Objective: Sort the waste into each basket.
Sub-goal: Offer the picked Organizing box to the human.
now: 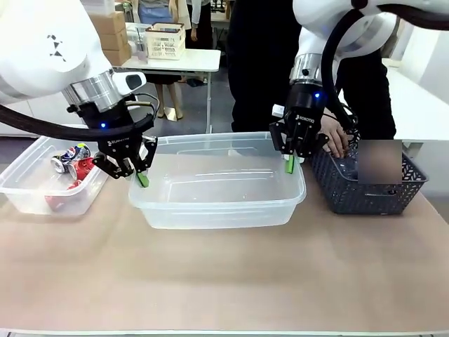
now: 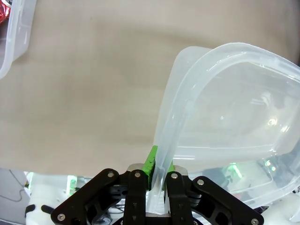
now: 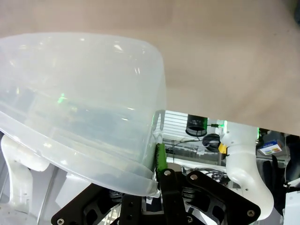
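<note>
The large clear tub (image 1: 217, 193) sits at the middle of the surface, nearer its far edge: colourless, see-through plastic, rectangular with rounded corners and a rolled rim, nothing visible inside it. The left gripper (image 1: 142, 178) has its jaws clenched on the tub's left rim; the left wrist view shows the thin wall pinched between the green pads (image 2: 151, 161). The right gripper (image 1: 289, 164) grasps the right rim the same way, the wall caught against its green pad (image 3: 160, 157) in the right wrist view. Whether the tub's base touches the surface cannot be told.

A smaller clear tub (image 1: 28, 184) of the same plastic stands at the far left corner of the surface. In it lie metal drink cans: a blue-silver can (image 1: 69, 156) on top and a red can (image 1: 78, 173) beside it, with more red showing lower down. The print on them is too small to read.

At the far right edge stands a dark grey basket (image 1: 365, 193) with lattice walls; a person's hand (image 1: 337, 140) reaches over its far-left rim, just behind the right gripper.

The surface (image 1: 224, 274) is a smooth, matte beige top, bare across its near half. The right gripper's black body carries white lettering, too small to make out. Behind, a white table (image 1: 175, 63) holds a cream slotted crate (image 1: 165, 41) and stacked cardboard boxes (image 1: 111, 35).
</note>
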